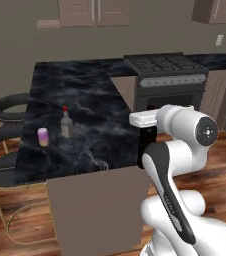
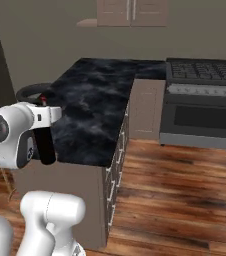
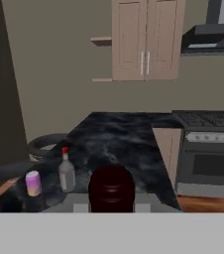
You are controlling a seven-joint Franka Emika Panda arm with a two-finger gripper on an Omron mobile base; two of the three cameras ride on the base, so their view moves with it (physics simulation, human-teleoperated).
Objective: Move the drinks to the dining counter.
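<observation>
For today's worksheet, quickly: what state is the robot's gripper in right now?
Gripper: closed on the tall dark wine bottle, held near the dining counter.

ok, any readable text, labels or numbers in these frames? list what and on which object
None readable.
Pink-purple can: a yellow band, no lettering to make out.
Clear red-capped bottle: no label visible.
Dark wine bottle, held in the shut gripper: only its dark top shows, no label.
Stove: no marks resolved on its front panel.
</observation>
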